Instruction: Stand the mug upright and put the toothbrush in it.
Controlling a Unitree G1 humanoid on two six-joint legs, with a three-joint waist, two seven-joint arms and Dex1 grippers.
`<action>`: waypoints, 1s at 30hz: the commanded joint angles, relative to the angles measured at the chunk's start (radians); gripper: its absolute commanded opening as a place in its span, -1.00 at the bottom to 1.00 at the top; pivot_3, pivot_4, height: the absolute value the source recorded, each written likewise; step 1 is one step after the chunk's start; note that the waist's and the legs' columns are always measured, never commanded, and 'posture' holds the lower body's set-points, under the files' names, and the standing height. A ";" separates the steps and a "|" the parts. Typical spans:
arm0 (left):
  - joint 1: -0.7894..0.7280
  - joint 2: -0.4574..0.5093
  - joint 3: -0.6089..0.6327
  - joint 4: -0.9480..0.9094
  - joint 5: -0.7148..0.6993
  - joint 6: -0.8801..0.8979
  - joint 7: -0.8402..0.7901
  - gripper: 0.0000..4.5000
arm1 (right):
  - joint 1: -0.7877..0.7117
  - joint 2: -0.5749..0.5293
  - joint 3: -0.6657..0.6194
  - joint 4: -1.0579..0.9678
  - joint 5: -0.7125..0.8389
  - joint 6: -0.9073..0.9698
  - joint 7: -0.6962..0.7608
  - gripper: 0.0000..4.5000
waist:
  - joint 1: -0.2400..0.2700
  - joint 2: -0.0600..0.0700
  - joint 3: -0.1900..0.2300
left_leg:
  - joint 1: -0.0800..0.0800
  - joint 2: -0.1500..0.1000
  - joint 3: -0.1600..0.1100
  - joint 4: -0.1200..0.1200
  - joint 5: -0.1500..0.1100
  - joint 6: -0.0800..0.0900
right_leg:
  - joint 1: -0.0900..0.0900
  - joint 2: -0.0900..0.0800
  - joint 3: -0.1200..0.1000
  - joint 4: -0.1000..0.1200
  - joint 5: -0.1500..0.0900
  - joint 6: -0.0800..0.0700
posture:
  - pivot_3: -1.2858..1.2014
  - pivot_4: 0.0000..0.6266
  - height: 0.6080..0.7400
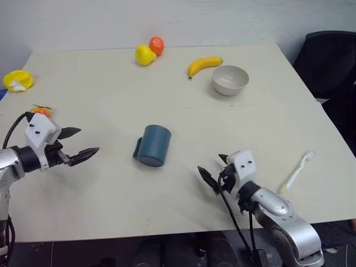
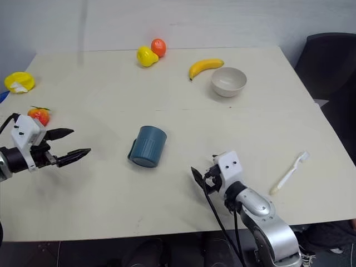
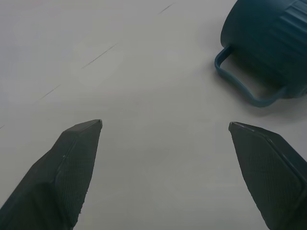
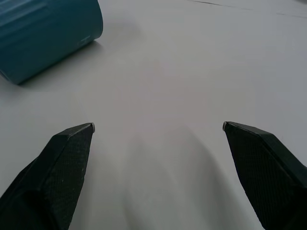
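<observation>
Near the table's point(image 1: 111, 211) middle, the mug point(image 1: 153, 145) lies on its side, handle toward the robot's left, nothing touching it. Left gripper point(image 1: 78, 146) hovers well to the mug's left, fingers spread wide, empty, pointing toward it. Right gripper point(image 1: 214, 169) sits near the front edge, to the mug's right, fingers likewise spread and empty. Toothbrush point(image 1: 297, 172) lies flat at the right side, beyond the right arm. Farther back: beige bowl point(image 1: 230, 79), banana point(image 1: 203, 65).
</observation>
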 commanded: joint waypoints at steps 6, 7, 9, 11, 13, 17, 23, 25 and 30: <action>-0.016 -0.001 0.006 -0.005 0.004 -0.016 0.018 0.99 | -0.018 -0.005 -0.026 -0.030 0.006 -0.023 0.020 1.00 | 0.000 0.000 0.000 | 0.000 0.000 0.000 0.000 0.000 0.000 | 0.000 0.000 0.000 0.000 0.000 0.000 | 0.03 -0.52 1.00; -0.016 -0.001 0.005 -0.004 0.005 -0.017 0.019 0.99 | -0.018 -0.004 -0.026 -0.030 0.006 -0.023 0.019 1.00 | 0.000 0.000 0.000 | 0.000 0.000 0.000 0.000 0.000 0.000 | 0.000 0.000 0.000 0.000 0.000 0.000 | 0.03 -0.52 1.00; -0.016 -0.001 0.005 -0.003 0.005 -0.017 0.020 0.99 | -0.018 -0.003 -0.025 -0.031 0.005 -0.022 0.018 1.00 | 0.000 0.000 0.000 | 0.000 0.000 0.000 0.000 0.000 0.000 | 0.000 0.000 0.000 0.000 0.000 0.000 | 0.03 -0.52 1.00; -0.013 -0.001 0.003 -0.004 0.007 -0.012 0.021 0.99 | -0.018 -0.003 -0.024 -0.033 0.005 -0.019 0.018 1.00 | 0.000 0.000 0.000 | 0.000 0.000 0.001 0.000 0.000 0.000 | 0.000 0.000 0.000 0.000 0.000 0.000 | 0.03 -0.52 1.00; -0.010 0.001 0.000 -0.006 0.009 -0.006 0.023 0.99 | -0.017 -0.004 -0.023 -0.035 0.005 -0.016 0.017 1.00 | 0.000 0.000 0.000 | 0.000 0.000 0.001 0.000 0.000 0.000 | 0.000 0.000 0.000 0.000 0.000 0.000 | 0.03 -0.52 1.00; -0.007 0.006 -0.009 -0.005 0.013 0.011 0.027 0.99 | -0.018 -0.005 -0.023 -0.039 0.005 -0.010 0.016 1.00 | 0.000 0.000 0.000 | 0.000 0.000 0.002 0.000 0.000 0.000 | 0.000 0.000 0.000 0.000 0.000 0.000 | 0.03 -0.52 1.00; -0.011 0.011 -0.018 -0.006 0.001 0.023 0.007 0.99 | -0.014 0.009 -0.036 -0.040 0.030 0.007 0.015 1.00 | 0.000 0.000 0.000 | 0.000 0.000 0.004 0.000 0.000 0.000 | 0.000 0.000 0.000 0.000 0.000 0.000 | 0.03 -0.52 1.00; -0.009 0.009 -0.018 -0.014 -0.001 0.031 0.008 0.99 | -0.012 0.008 -0.037 -0.046 0.039 0.011 0.021 1.00 | 0.000 0.000 0.000 | 0.000 0.000 0.005 0.000 0.000 0.000 | 0.000 0.000 0.000 0.000 0.000 0.000 | 0.03 -0.52 1.00; -0.051 -0.004 -0.051 -0.069 -0.013 0.176 0.087 0.99 | -0.023 -0.020 -0.039 -0.063 0.040 0.022 0.033 1.00 | 0.000 -0.001 0.000 | 0.000 0.000 0.005 0.000 0.000 0.000 | 0.000 0.000 0.000 0.000 0.000 0.000 | 0.03 -0.52 1.00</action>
